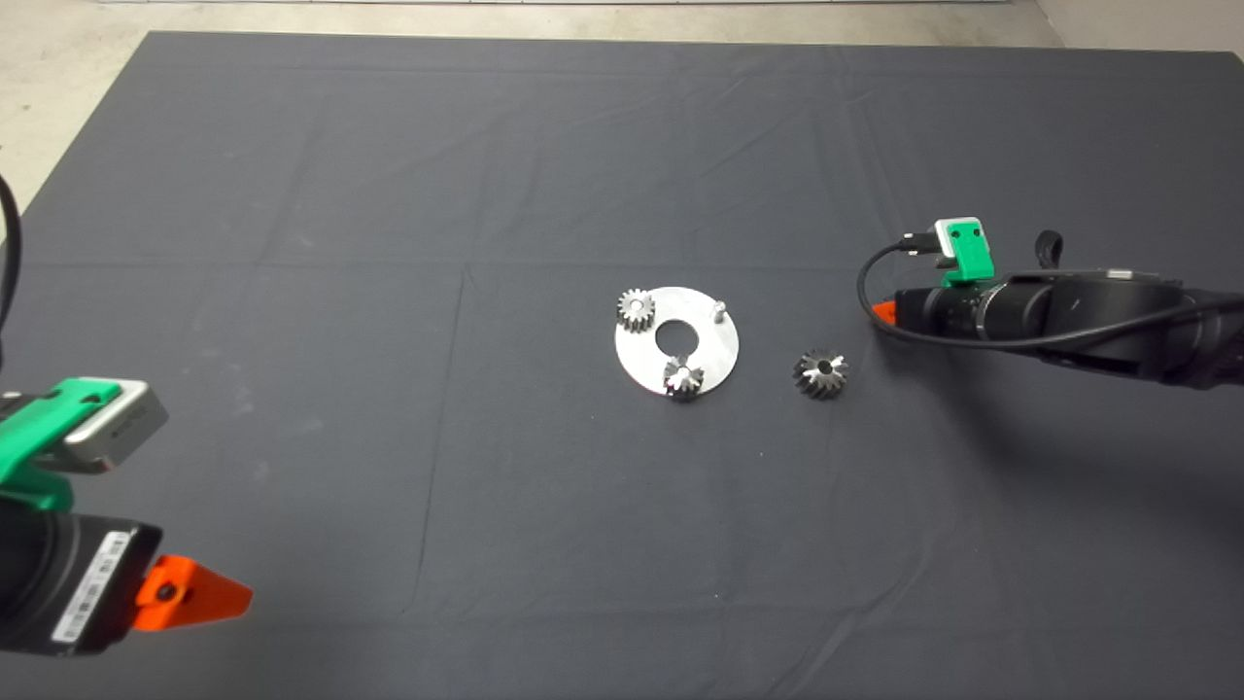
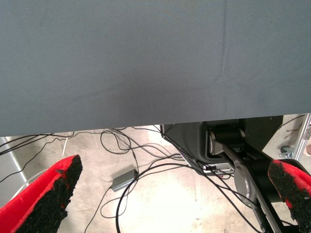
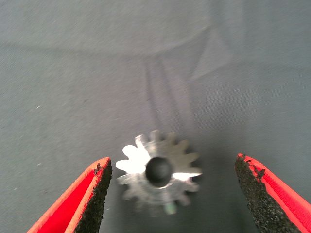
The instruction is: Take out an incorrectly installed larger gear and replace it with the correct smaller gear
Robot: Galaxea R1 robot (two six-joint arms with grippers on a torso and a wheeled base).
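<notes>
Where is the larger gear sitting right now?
In the head view, the larger gear lies on the dark mat, just right of the round silver plate. The right wrist view shows it between the open fingers of the right gripper.

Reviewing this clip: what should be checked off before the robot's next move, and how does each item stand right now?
1. Larger gear off the plate: ok, it lies on the mat to the plate's right.
2. Right gripper free: ok, open, fingers either side of the larger gear, not touching.
3. Free peg on the plate: ok, it stands bare.
4. Smaller gear located: cannot tell; the dark gear at the plate's near edge may be it.
5. Left gripper out of the way: ok, open, parked at the mat's lower left.
</notes>
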